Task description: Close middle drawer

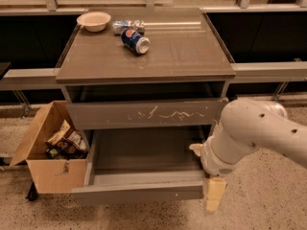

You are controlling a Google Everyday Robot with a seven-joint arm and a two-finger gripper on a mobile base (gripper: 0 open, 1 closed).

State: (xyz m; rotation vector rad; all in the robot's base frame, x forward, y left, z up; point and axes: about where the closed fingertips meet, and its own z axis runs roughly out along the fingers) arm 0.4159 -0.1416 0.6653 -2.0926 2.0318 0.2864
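by the right end of the pulled-out middle drawer [139, 194], fingers [214, 195] spread apart, grasping nothing

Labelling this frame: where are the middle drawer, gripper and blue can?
middle drawer [139, 194], camera view, front panel.
gripper [214, 194], camera view, cream end by drawer's right corner.
blue can [135, 40], camera view, its side.

Just the one camera here, sitting high and in front of the cabinet [182, 56], tilted down so you get the whole top plus some floor. It's pretty close in, and the cabinet fills most of the frame. The open middle drawer [139, 193] sticks out toward the lens at the bottom. The arm [259, 128] cuts in from the right edge, with the gripper [206, 176] by the drawer's front right corner.
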